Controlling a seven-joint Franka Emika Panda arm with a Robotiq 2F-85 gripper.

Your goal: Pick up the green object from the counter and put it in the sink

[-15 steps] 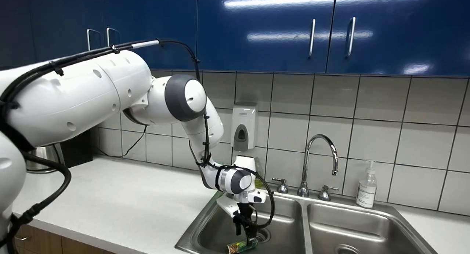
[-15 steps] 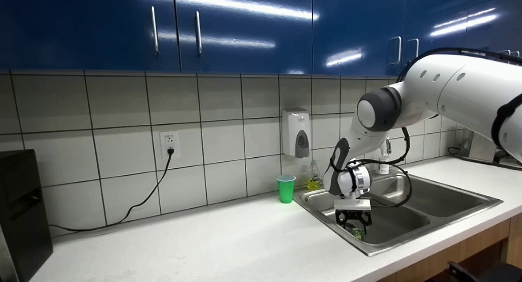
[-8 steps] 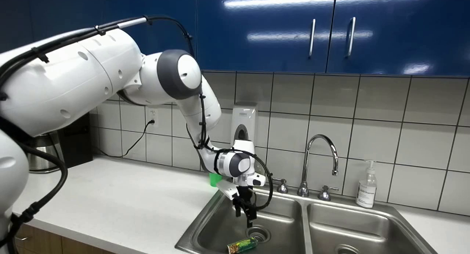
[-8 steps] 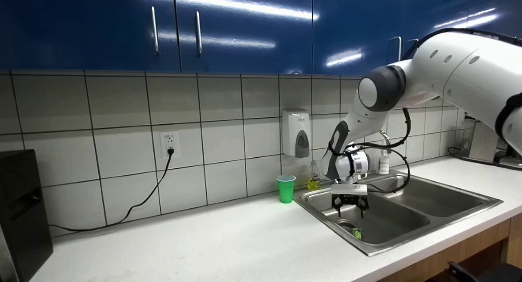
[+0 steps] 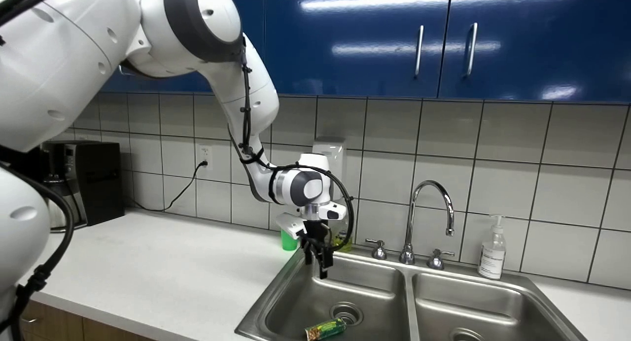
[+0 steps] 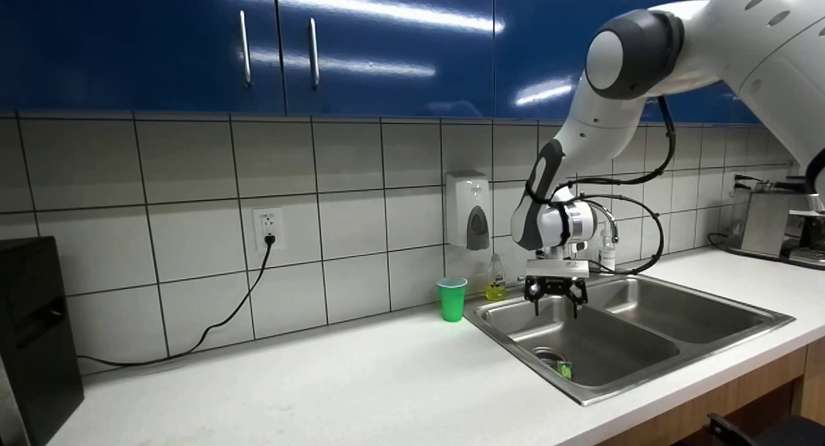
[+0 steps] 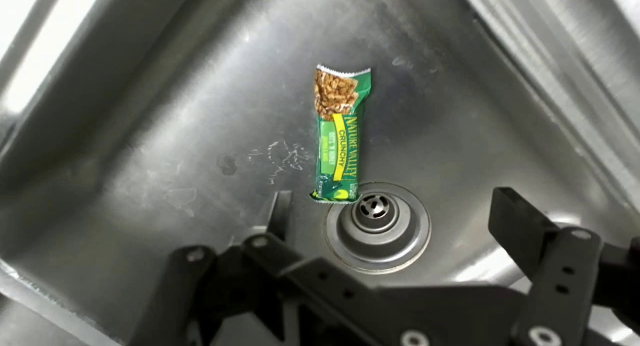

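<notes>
The green object (image 7: 340,141) is a flat green wrapped bar with a yellow stripe. It lies on the floor of the sink's basin, one end at the edge of the round drain (image 7: 377,231). The green object also shows in both exterior views (image 5: 325,329) (image 6: 564,370). The steel double-basin sink (image 5: 409,294) is set into the white counter (image 5: 162,267). My gripper (image 7: 392,201) is open, its fingers wide apart with nothing between them. In both exterior views the gripper (image 5: 315,268) (image 6: 555,312) hangs well above the green object, towards the back of that basin.
A green cup (image 6: 452,299) and a yellow soap bottle (image 6: 495,281) stand by the sink's back corner. A chrome faucet (image 5: 410,222) and a clear pump bottle (image 5: 492,257) stand behind the basins. A soap dispenser (image 6: 468,209) hangs on the wall. A black appliance (image 5: 101,181) stands on the counter.
My gripper has risen from right at the green object to well above it, and moved towards the back wall. The green object has stayed in place in the basin.
</notes>
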